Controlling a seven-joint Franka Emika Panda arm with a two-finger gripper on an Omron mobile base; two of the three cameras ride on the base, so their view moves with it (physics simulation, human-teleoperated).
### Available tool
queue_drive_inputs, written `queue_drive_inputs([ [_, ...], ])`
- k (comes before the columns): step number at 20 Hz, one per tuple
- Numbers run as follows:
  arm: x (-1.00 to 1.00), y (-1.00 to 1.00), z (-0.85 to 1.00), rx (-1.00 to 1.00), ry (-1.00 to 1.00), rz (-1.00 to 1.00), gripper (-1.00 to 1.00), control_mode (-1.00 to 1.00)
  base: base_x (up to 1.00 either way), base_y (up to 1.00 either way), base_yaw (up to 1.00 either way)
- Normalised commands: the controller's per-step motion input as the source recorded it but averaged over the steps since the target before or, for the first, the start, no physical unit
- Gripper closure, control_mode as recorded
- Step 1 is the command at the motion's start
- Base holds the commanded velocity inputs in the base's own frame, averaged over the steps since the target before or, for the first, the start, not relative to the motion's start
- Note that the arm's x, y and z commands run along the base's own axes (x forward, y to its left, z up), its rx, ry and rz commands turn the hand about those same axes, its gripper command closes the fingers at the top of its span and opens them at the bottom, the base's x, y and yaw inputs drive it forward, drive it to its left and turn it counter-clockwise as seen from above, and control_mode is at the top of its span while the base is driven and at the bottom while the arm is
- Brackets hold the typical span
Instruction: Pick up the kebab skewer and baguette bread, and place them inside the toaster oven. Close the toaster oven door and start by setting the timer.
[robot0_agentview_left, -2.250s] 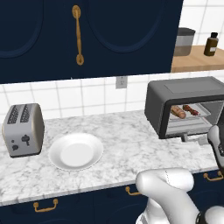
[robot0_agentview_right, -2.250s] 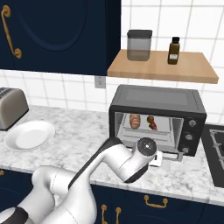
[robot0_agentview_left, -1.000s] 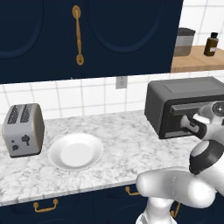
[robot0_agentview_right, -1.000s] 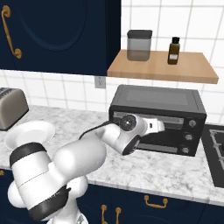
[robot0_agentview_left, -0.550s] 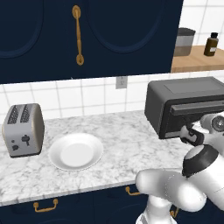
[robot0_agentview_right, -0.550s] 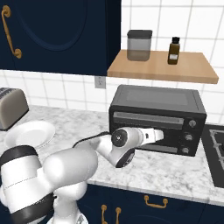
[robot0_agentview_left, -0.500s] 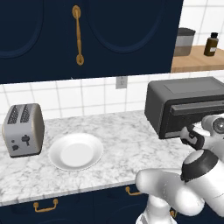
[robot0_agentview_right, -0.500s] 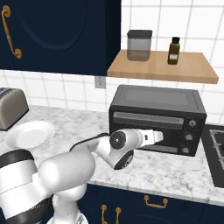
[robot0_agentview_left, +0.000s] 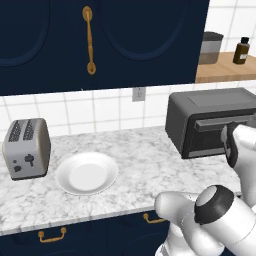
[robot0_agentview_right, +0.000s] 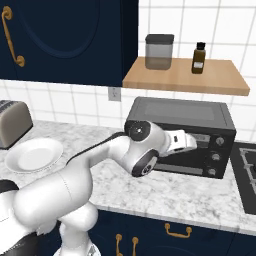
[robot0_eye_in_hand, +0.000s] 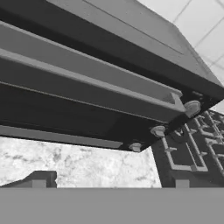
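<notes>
The toaster oven door (robot0_agentview_right: 192, 152) stands closed, its bar handle (robot0_eye_in_hand: 87, 83) just ahead of the jaws; their opening cannot be told.

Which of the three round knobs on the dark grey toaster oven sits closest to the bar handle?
The top knob, level with the grey bar handle; the other two knobs sit below it.
</notes>
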Motion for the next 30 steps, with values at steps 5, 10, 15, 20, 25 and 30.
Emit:
queue_drive_inputs([
  [5, -0.7, -0.7, 0.12, 0.2, 0.13, 0.02, -1.0, -1.0, 0.0, 0.0, 0.0],
  [10, -0.24, -0.52, -0.03, 0.35, -0.26, 0.0, -1.0, -1.0, 0.0, 0.0, 0.0],
  [15, 0.03, -0.42, 0.0, 0.19, -0.53, 0.0, -1.0, -1.0, 0.0, 0.0, 0.0],
  [20, 0.25, -0.27, -0.35, 0.01, -0.39, 0.0, -1.0, -1.0, 0.0, 0.0, 0.0],
  [25, 0.16, -0.13, -0.05, 0.01, -0.3, 0.0, -1.0, -1.0, 0.0, 0.0, 0.0],
  [30, 0.24, -0.21, 0.06, 0.0, -0.05, 0.0, -1.0, -1.0, 0.0, 0.0, 0.0],
])
